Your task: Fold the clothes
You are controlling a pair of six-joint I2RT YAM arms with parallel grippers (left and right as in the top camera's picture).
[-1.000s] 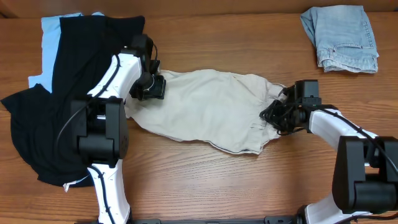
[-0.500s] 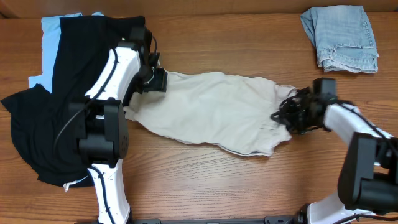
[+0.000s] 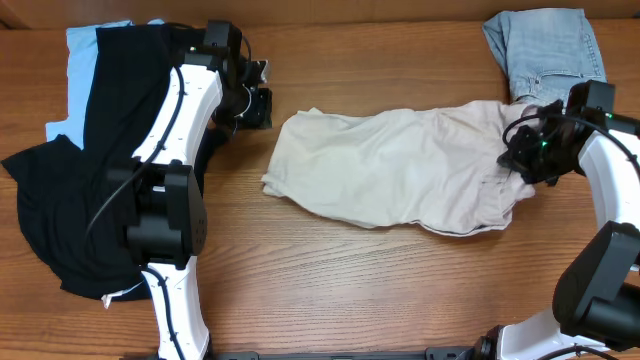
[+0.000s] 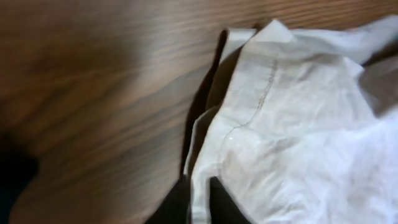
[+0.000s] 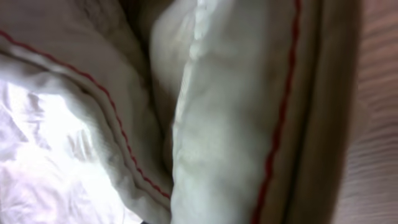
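Biggest worry first: the black garment [image 3: 120, 130] sprawls over the left of the tabletop [image 3: 380, 290], and the left gripper [image 3: 255, 100] hangs right at its edge, just clear of the shorts [image 3: 400, 165]. A reach from there could snag dark cloth along with the beige. Its jaws are nearly together, though I cannot tell whether they are moving; its camera shows only a stitched hem [image 4: 261, 93] and bare wood.

Next, the shorts themselves. They lie across the middle and right of the tabletop, with the right end close under the jeans [image 3: 548, 60], so a pull that way could run them into the denim.

Smaller risk: the right gripper [image 3: 522, 155] sits on that bunched right end, jaws apparently clamped on thick layers, though cloth fills its camera. A fat bite like that may slip, or drag only one layer.

Now the look: pale beige, stretched long, wrinkled, left edge rumpled, nothing folded yet. Up close, doubled seams carry red stitching [image 5: 283, 112].
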